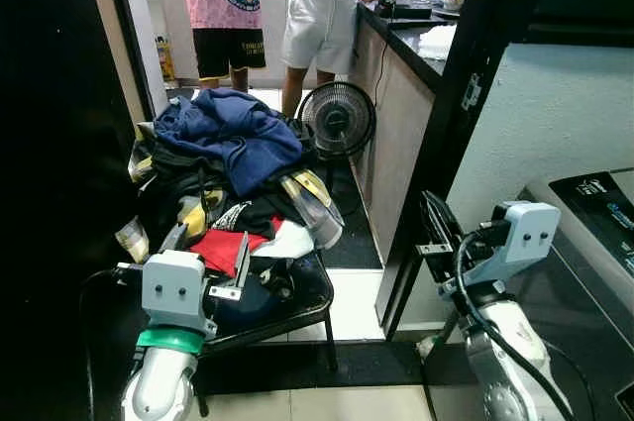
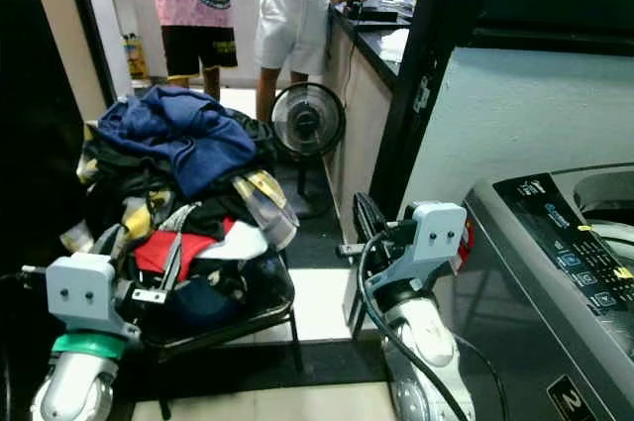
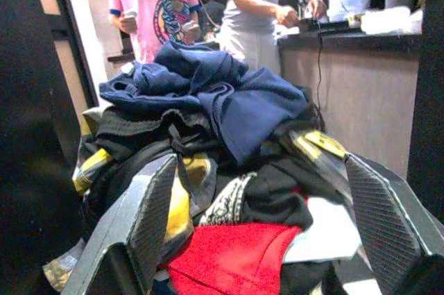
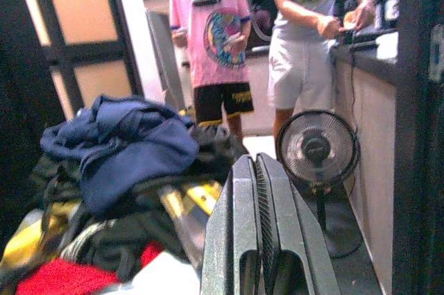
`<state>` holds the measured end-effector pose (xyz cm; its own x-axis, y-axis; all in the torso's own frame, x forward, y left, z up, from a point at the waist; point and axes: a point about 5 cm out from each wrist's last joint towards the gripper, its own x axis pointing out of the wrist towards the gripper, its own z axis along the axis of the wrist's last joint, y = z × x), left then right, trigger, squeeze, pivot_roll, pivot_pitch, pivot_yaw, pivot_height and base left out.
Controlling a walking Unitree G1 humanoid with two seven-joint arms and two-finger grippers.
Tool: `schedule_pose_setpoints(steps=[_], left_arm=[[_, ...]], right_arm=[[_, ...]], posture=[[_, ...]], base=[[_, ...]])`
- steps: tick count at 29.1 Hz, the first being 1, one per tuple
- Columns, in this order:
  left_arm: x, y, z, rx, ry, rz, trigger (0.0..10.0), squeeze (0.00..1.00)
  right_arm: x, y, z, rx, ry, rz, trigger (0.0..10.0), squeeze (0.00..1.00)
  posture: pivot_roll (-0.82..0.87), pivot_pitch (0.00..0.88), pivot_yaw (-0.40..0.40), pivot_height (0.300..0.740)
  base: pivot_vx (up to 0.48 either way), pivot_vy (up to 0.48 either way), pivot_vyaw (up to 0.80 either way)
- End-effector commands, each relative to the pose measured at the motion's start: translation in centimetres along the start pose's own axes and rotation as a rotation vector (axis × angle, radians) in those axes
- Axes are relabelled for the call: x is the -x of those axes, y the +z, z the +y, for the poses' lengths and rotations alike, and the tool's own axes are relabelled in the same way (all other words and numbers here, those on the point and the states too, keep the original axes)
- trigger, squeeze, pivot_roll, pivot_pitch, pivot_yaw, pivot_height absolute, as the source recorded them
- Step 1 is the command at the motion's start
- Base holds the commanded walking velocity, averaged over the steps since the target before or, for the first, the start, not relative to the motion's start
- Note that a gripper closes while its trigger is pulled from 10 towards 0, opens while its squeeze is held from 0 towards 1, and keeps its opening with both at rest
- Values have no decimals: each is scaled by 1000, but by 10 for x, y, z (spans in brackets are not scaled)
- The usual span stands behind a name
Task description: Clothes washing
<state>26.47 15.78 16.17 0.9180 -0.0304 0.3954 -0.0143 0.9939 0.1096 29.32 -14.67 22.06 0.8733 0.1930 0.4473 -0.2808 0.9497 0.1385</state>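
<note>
1. Clothes pile [image 1: 228,178] heaped on chair [image 1: 307,307], left of washing machine [image 2: 555,272].
2. Left hand [image 3: 257,239] spread wide, just before pile.
3. Right hand [image 4: 258,239] pressed closed, empty, right of pile.

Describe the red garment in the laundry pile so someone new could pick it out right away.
Start at the black chair heaped with clothes, left of the washing machine. A big navy garment crowns the heap; go down its near slope, toward the open left gripper. The red garment lies low at the front beside a white piece, the only bright red among dark, yellow-trimmed clothes.
</note>
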Motion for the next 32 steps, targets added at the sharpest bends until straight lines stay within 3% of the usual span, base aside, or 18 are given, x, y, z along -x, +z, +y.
schedule_pose_setpoints(steps=[1,8,11,17,20,24,25,26,32], left_arm=[[-2,-14,-6,-1,-40,57,10000,0],[-6,-22,-7,0,-42,73,10000,0],[0,-38,-7,8,-36,130,10000,0],[3,-42,-9,9,-35,143,10000,0],[-6,-30,-10,14,-40,96,10000,0],[-34,13,-4,2,-45,-80,10000,0],[-34,13,-4,2,-45,-80,10000,0],[-39,25,-1,-3,-45,-127,10000,0],[-38,37,2,-7,-55,-168,10000,0]], right_arm=[[-13,-3,-1,-12,-7,-10,10000,0],[-29,8,6,-28,29,-53,10000,0],[-37,26,10,-50,51,-108,10000,0],[-36,28,13,-55,67,-97,10000,0],[-25,10,10,-46,67,-30,10000,0],[12,-43,-7,-42,6,156,10000,0],[12,-43,-7,-42,6,156,10000,0],[25,-59,-14,-52,-33,222,10000,0],[39,-74,-20,-42,-60,284,10000,0]], posture=[[-45,12,-7,740],[-50,12,-7,740],[-49,12,-11,740],[-55,11,-8,740],[-55,9,-3,740],[-43,16,2,740],[-43,16,2,740],[-35,16,4,740],[-31,16,8,740]], base=[[0,0,0],[0,0,0],[0,0,0],[0,0,0],[0,0,0],[0,0,0],[0,0,0],[0,0,0],[0,0,0]])
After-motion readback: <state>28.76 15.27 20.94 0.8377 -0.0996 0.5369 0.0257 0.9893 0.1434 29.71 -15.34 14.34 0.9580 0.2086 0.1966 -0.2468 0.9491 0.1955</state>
